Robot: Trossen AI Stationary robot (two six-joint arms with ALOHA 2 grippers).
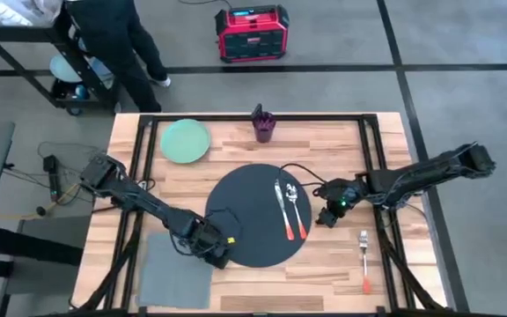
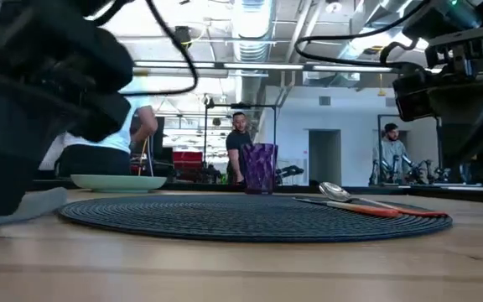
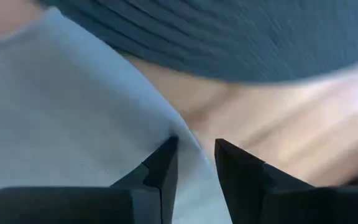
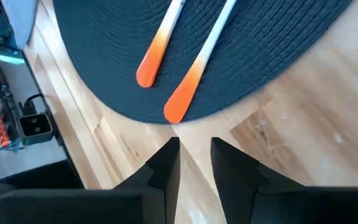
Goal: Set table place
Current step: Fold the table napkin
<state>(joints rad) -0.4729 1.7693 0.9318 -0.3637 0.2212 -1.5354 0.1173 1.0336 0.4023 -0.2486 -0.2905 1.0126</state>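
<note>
Napkin [image 1: 176,271] cloth is lying flat and grey at the near left corner of the table [image 1: 341,145], which is made of light wood planks. The left gripper [image 3: 196,152] is hanging over the napkin's edge, just beside the mat [image 1: 258,215], its fingers a small way apart and holding nothing. A fork [image 1: 364,260] with an orange handle is lying on the bare wood at the near right. The big round dark mat is sitting in the middle, with ridges like woven rings. A knife [image 1: 283,210] and a spoon [image 1: 296,208] are lying side by side on it. The right gripper [image 4: 194,152] is hovering by the mat's right rim, fingers slightly apart and empty. Farther back, a pale green plate [image 1: 185,140] and a purple cup [image 1: 263,125] are standing.
</note>
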